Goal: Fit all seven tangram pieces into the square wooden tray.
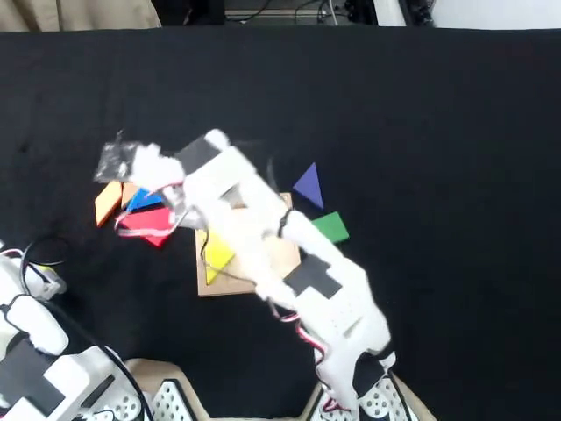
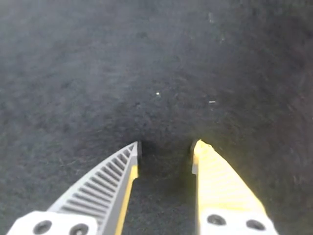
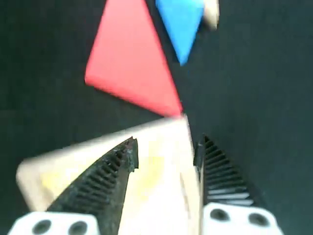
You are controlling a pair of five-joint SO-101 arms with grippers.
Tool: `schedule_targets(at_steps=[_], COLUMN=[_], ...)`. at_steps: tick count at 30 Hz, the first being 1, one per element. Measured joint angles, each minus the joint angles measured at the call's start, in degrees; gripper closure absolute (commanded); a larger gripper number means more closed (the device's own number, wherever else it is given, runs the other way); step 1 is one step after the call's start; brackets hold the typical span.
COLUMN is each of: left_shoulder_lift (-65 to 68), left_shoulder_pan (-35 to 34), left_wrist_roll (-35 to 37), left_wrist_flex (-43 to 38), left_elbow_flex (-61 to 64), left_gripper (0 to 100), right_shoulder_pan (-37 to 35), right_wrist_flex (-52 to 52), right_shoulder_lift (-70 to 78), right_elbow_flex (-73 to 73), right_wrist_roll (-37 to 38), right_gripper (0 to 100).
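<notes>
The square wooden tray (image 1: 263, 263) lies mid-table, largely under my right arm, with a yellow piece (image 1: 217, 257) in its left part. Just left of it lie a red triangle (image 1: 147, 224), a blue piece (image 1: 145, 200) and an orange piece (image 1: 108, 203). A purple triangle (image 1: 308, 185) and a green piece (image 1: 331, 227) lie on the cloth at the tray's right. My right gripper (image 3: 168, 142) is open above a tray corner (image 3: 161, 134); the red triangle (image 3: 129, 63) and blue piece (image 3: 181, 22) lie just beyond it. My left gripper (image 2: 167, 144) stands open over bare cloth.
A black cloth (image 1: 421, 132) covers the whole table. My left arm (image 1: 31, 329) is folded at the front left corner, well away from the pieces. A pale piece (image 3: 210, 12) peeks out beside the blue one. Wide free room lies at the back and right.
</notes>
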Motion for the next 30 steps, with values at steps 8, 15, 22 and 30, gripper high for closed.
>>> schedule_targets(at_steps=[8,15,22,30], left_shoulder_lift=[0.00,0.00,0.00,0.00], left_shoulder_pan=[0.00,0.00,0.00,-0.09], left_wrist_roll=[0.35,0.35,0.35,0.35], left_wrist_flex=[0.00,0.00,0.00,-1.05], left_elbow_flex=[0.00,0.00,0.00,0.09], left_gripper=[82,82,82,82], right_shoulder_pan=[-4.66,-8.53,-8.35,-8.35], right_wrist_flex=[1.14,10.90,15.03,20.48], right_shoulder_lift=[10.90,22.42,31.65,37.63], right_elbow_flex=[-9.93,-25.32,-37.63,-48.62], right_wrist_roll=[0.09,2.46,2.81,6.51], right_gripper=[70.1,70.1,70.1,84.3])
